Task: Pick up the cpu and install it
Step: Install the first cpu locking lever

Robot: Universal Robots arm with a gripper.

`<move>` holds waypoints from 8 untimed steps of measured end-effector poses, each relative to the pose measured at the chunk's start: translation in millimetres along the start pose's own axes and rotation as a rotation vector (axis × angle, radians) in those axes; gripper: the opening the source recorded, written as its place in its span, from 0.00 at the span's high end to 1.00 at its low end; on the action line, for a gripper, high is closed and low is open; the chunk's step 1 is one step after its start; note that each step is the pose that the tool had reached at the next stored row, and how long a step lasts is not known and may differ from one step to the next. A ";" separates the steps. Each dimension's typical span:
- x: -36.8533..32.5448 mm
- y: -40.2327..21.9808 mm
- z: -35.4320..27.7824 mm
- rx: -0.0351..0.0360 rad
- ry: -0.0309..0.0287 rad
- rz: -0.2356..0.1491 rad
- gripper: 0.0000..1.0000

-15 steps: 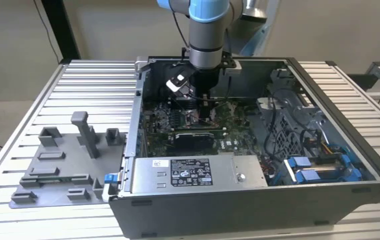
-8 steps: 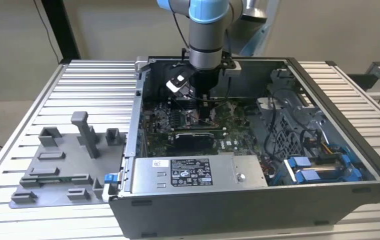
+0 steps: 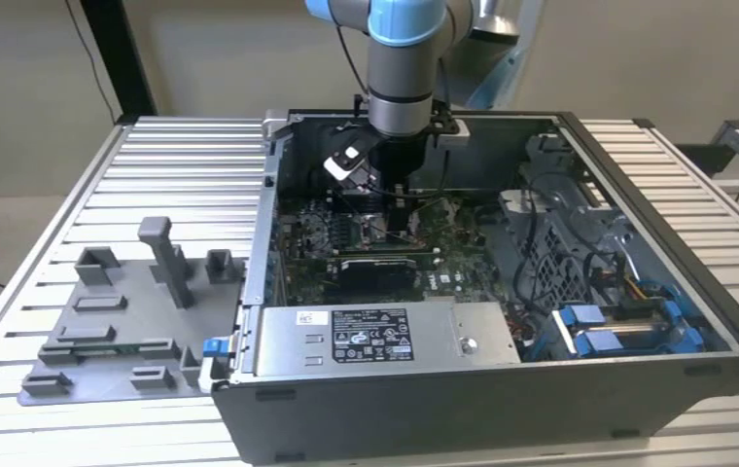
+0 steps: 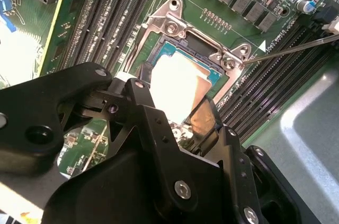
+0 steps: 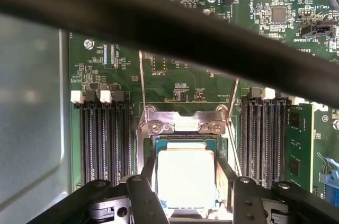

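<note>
Cpu, small flat square chip with pale silver-grey metal top [image 5: 185, 179], held at the socket

Exterior view, from its left to its right:
- Grey plastic fixture blocks [image 3: 123, 321], standing on the ribbed aluminium bench [image 3: 149, 156].
- Open dark-grey metal computer case [image 3: 474, 413], lying on the bench just beside the blocks.
- Grey robot arm with a blue joint [image 3: 403, 88], reaching straight down into the case.
- Black claw [image 3: 400, 222], low over the green motherboard [image 3: 343, 229].
- Grey power supply box [image 3: 383, 336], along the case's near wall.
- Blue plastic drive brackets [image 3: 616, 326], at the case's right end.

Wrist views:
- Claw narrowed onto the cpu, with one black finger [image 5: 148, 173] against each of two opposite edges.
- Cpu level inside the square socket opening, beside the silver metal hinge plate with screws [image 5: 183, 124]. Whether it is fully seated cannot be told.
- Rows of black memory slots [image 5: 103, 144], flanking the socket on both sides.
- Thin wire lever [image 4: 296, 46], running out from the plate's corner in the second wrist view.
- Thick black cable [image 5: 159, 17], crossing close to the lens in the first wrist view.
</note>
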State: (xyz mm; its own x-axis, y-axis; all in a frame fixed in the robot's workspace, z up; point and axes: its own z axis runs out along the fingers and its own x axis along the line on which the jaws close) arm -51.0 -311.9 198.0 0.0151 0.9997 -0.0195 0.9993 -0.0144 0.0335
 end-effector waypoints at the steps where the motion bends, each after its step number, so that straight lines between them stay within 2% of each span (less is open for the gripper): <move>1: 0.0 0.1 0.0 -0.0002 -0.0006 0.000 1.00; 8: 0.0 0.3 0.2 -0.0001 -0.0034 0.000 1.00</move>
State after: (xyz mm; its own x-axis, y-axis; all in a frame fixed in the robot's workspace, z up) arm -50.7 -312.0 197.8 0.0149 0.9996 -0.0229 0.9993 -0.0141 0.0335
